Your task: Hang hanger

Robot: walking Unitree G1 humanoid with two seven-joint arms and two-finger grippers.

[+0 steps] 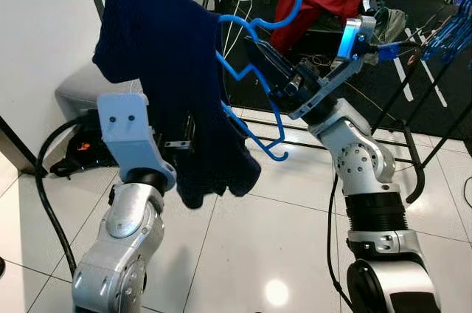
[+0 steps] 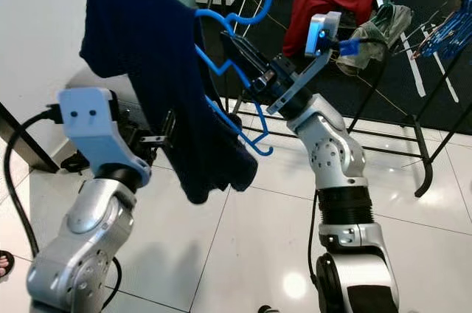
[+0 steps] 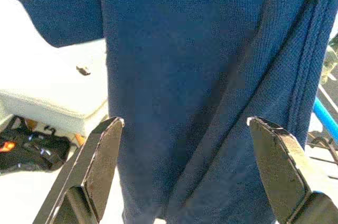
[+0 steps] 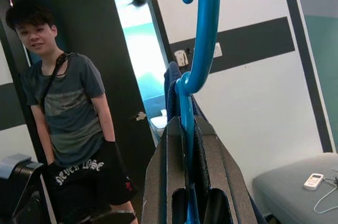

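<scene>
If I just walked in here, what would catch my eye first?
Probably the bright blue plastic hanger, held up in the middle by the right pincer, shut on it. A dark navy knitted garment drapes from it, and the open left pincer faces that cloth.

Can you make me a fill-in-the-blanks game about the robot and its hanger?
1. The hanger is the colour ____.
2. The ____ gripper is shut on the hanger.
3. A dark blue ____ hangs on the hanger.
4. The left gripper has its fingers ____, with the cloth in front of them.

Missing words: blue; right; shirt; open
</scene>
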